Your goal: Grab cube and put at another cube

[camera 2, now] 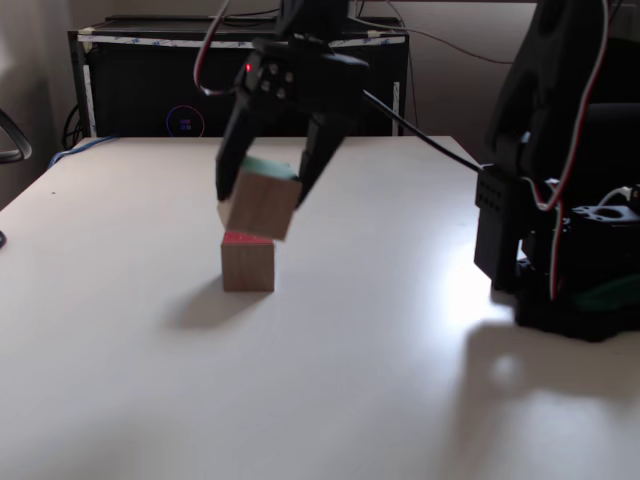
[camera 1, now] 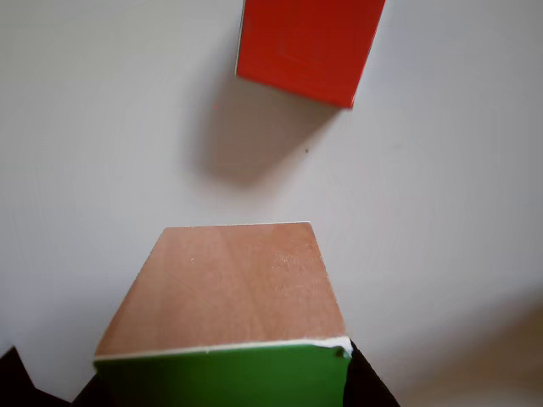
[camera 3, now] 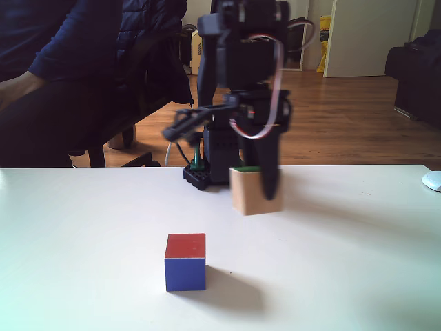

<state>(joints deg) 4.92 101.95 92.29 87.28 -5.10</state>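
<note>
In the other view, the cube (camera 1: 225, 314) fills the lower middle of the frame. Its upper face is smooth light-brown wood grain, and the face at the bottom edge is bright green, with a thin white line along the edge between them. Dark parts of the claw (camera 1: 212, 381) show at the lower left and lower right corners, pressed against the cube's sides. At the top of the frame sits another cube (camera 1: 307, 47), showing a flat, glossy red face and casting a soft shadow on the pale, matte surface (camera 1: 441, 212).

In a fixed view, the black claw (camera 2: 265, 190) comes down from the top centre, its two fingers spread around the cube (camera 2: 262, 205) and clamped on it. The cube is tilted and hangs in the air off to one side of another cube (camera 2: 247, 262), which rests on the surface (camera 2: 380, 350) with a red top and a wooden side.

In another fixed view, the cube (camera 3: 251, 193) hangs at frame centre, held by the claw (camera 3: 256, 186), clear of the white surface (camera 3: 83, 227). Another cube (camera 3: 185, 262) stands lower left of it, red on top and blue in front.
</note>
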